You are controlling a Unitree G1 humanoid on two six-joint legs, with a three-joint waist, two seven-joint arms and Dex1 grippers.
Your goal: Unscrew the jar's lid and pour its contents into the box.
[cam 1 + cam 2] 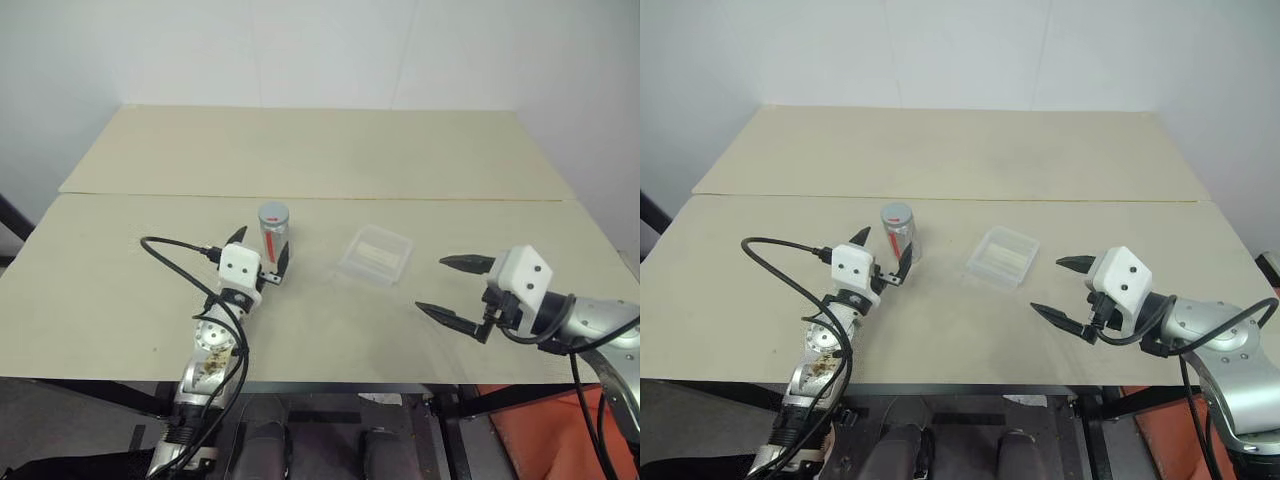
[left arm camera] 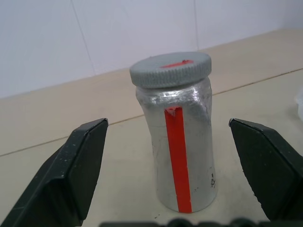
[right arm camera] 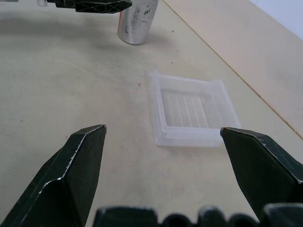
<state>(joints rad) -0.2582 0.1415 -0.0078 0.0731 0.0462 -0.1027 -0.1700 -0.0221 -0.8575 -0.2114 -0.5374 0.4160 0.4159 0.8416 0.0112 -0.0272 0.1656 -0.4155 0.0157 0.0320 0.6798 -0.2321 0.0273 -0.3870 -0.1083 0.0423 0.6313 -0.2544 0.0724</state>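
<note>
The jar (image 1: 273,232), a silvery cylinder with a red vertical stripe, stands upright on the table left of centre. Its grey lid (image 2: 170,70), marked with red, sits on top. The contents are hidden inside. My left gripper (image 1: 262,245) is open, one finger on either side of the jar, and neither touches it in the left wrist view. The clear plastic box (image 1: 376,255) lies to the jar's right. My right gripper (image 1: 433,284) hovers open and empty to the right of the box, pointing toward it.
The pale wooden table (image 1: 320,150) has a seam running across it behind the jar. A black cable (image 1: 175,255) loops from my left wrist over the table's left part. The table's front edge lies just under both arms.
</note>
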